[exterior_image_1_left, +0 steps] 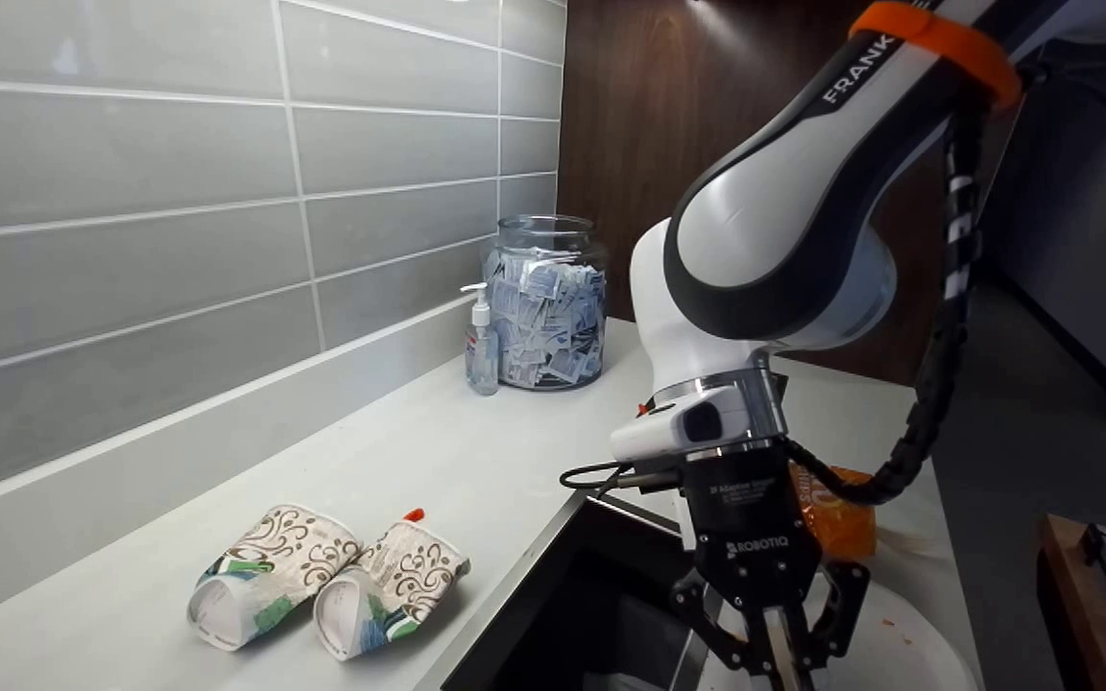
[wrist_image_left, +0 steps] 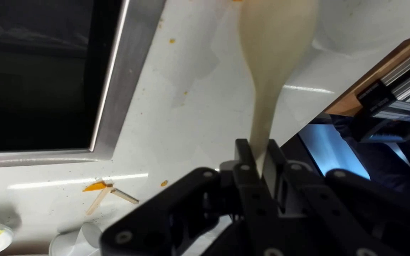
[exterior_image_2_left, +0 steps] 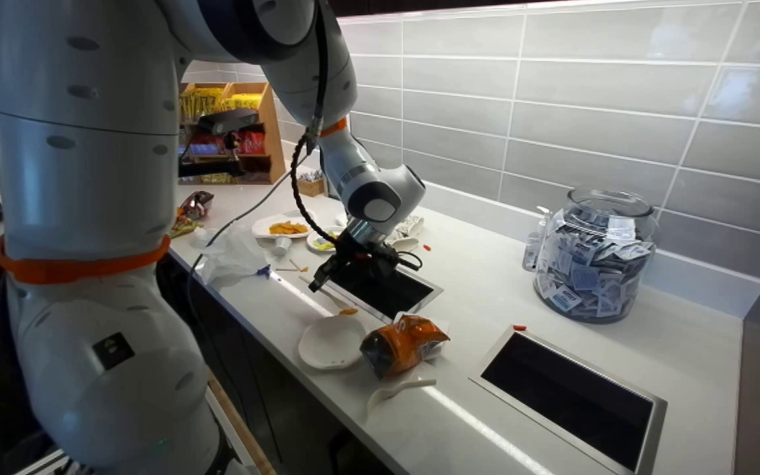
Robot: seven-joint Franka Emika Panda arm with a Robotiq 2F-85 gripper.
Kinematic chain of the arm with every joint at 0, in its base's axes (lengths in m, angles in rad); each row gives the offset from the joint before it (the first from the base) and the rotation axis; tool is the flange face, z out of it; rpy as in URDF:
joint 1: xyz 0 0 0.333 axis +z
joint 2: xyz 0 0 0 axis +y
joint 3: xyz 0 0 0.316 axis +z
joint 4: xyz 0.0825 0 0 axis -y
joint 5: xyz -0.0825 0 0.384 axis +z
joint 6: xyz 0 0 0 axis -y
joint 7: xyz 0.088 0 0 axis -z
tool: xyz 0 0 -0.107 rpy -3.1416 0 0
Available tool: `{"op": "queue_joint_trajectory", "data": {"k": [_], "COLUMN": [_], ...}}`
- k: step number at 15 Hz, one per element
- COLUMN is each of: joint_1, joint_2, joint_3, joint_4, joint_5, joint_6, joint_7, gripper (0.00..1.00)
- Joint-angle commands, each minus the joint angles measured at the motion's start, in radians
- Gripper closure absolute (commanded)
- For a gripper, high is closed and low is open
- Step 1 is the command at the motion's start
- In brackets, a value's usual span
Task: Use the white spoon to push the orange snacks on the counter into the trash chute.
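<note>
The white spoon [wrist_image_left: 268, 83] is pinched in my hand [wrist_image_left: 258, 153], handle between close-set fingers, bowl extending over the counter [wrist_image_left: 187, 124]. In an exterior view, an orange snack piece [exterior_image_2_left: 349, 311] lies near that bowl; farther from me, the orange snack bag [exterior_image_2_left: 413, 340] rests just beside a white plate [exterior_image_2_left: 332, 343]. A metal-rimmed dark opening [wrist_image_left: 41, 117] lies to one side.

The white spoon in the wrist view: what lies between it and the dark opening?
In the wrist view, pale counter with orange bits lies between the white spoon and the metal rim of the dark opening.

Packet-filled jar [exterior_image_1_left: 548, 244], pump bottle [exterior_image_1_left: 482, 359], white plate [exterior_image_2_left: 331, 342]
</note>
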State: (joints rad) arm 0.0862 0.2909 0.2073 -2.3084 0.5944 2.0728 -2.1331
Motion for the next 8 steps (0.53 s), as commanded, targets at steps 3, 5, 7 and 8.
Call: {"op": "queue_joint_trajectory", "data": {"k": [3,5,7,8], "joint_1": [-0.013,-0.012,-0.011,-0.011], "joint_2": [0.017,0.021,0.03,0.034], "joint_3": [0.003,0.005,0.006,0.006], "joint_4": [0.008,0.011,0.016,0.018], "joint_5": [-0.014,-0.015,-0.014,-0.016], "joint_6": [-0.029,-0.03,-0.028,-0.028], "joint_7": [-0.037,-0.043,-0.048,-0.049], "gripper": [0.97,0.97,0.97,0.97]}}
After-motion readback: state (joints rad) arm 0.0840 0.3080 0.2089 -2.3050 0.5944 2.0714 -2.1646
